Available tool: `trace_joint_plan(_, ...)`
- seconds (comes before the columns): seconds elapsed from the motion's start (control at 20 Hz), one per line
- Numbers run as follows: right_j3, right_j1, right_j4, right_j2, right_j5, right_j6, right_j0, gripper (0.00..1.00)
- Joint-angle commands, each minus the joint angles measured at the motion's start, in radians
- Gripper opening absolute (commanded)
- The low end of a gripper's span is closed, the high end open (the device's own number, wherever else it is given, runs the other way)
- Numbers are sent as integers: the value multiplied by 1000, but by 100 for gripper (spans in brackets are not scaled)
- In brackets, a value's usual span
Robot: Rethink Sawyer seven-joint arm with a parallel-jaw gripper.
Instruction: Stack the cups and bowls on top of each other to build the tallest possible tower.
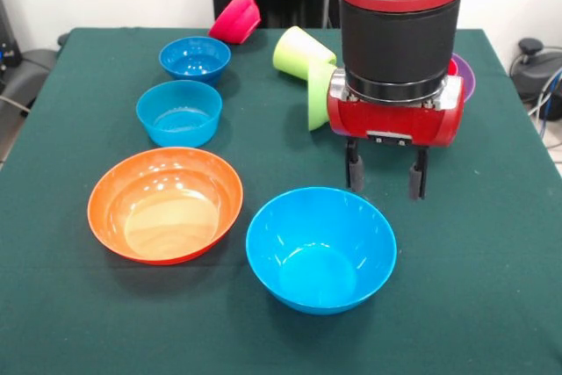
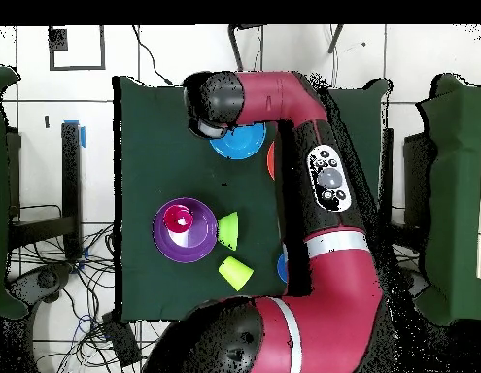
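My gripper (image 1: pixel 385 178), fingers spread and empty, hangs above the large light blue bowl (image 1: pixel 320 248); I should straddle its right rim squarely before pinching.

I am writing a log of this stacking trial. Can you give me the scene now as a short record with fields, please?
gripper: open, hanging above the right rim of the large blue bowl, holding nothing
tower: purple bowl with red cup inside
orange bowl: upright, beside large blue bowl
small bowls: light blue and dark blue upright; pink-red tipped up on its side; green on its side
green cup: on its side
table: green cloth
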Motion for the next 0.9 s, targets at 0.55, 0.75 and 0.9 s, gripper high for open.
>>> trace_joint_plan(0.55, -88, 84, -139, 24, 40, -337, 10, 100)
trace_joint_plan(0.75, -97, 87, -146, 32, 50, -373, -10, 100)
trace_joint_plan(0.9, -77, 82, -144, 31, 29, -367, -15, 100)
